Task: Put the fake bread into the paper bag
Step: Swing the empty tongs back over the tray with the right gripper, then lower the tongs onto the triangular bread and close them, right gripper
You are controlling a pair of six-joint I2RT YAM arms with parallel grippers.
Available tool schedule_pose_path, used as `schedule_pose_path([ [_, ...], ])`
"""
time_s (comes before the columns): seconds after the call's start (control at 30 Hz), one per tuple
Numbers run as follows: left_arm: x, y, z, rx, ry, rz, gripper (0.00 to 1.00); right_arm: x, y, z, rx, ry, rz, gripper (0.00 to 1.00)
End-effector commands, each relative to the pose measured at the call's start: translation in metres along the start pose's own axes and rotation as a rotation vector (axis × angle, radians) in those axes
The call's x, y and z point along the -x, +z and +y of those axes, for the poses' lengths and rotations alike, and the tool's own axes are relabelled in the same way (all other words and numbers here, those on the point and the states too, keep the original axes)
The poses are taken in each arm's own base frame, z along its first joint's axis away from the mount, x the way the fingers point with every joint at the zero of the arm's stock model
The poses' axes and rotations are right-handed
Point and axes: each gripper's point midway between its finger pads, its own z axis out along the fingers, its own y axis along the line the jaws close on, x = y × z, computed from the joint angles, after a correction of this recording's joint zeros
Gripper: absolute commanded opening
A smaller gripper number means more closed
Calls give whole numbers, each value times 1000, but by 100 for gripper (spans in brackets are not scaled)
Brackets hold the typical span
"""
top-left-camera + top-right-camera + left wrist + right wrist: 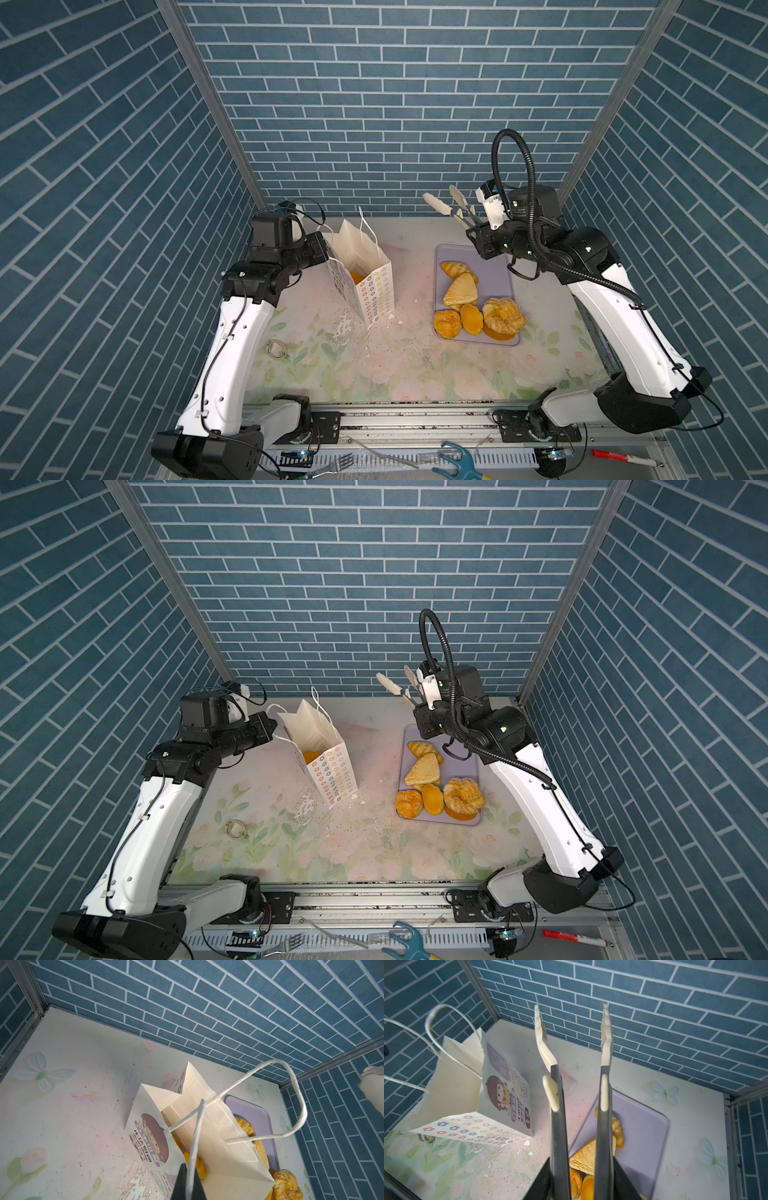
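The white paper bag [365,270] [328,766] stands open at the back left of the table, with orange fake bread [356,276] [200,1164] inside. My left gripper [320,249] [190,1184] is shut on one cord handle [195,1136] at the bag's left rim. Several pieces of fake bread lie on the lavender tray [494,266] [643,1126]: a croissant [455,269], a triangle [460,289] [588,1159], buns [448,323] and a sugar-speckled twist [504,314]. My right gripper [478,230] [582,1178] is shut on grey tongs [446,205] [605,1043]. It is raised over the tray's far end, and the tongs' white tips are apart with nothing between them.
A metal ring [277,349] and white flakes [345,328] lie on the floral table near the bag. A fork [332,463], a blue tool [457,461] and a red marker [623,457] lie past the front rail. Blue brick walls close in three sides.
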Motion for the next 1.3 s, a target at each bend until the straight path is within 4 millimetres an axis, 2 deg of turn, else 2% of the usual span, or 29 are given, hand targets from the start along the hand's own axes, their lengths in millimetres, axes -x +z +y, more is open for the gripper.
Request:
schedule_pose_path([
  [0.0,2,-3,-2,6,16,2,0,8,-7,-14,-33,84,-53,41],
  [0.13,2,-4,-2,9,16,4,0,-17,11,-38,-96,160,43,41],
  [0.27,3,-5,-2,11,18,3,0,-51,30,-58,-139,227,160,42],
  [0.4,3,-4,-2,9,17,5,0,-84,49,-71,-150,268,252,43],
  [0.63,3,-4,-2,11,16,3,0,-138,80,-82,-161,298,430,44],
  [0.97,0,-4,0,18,15,8,0,-178,108,-72,-90,287,582,45],
  [1.27,-1,-5,0,19,12,7,0,-182,120,-76,-106,269,609,48],
])
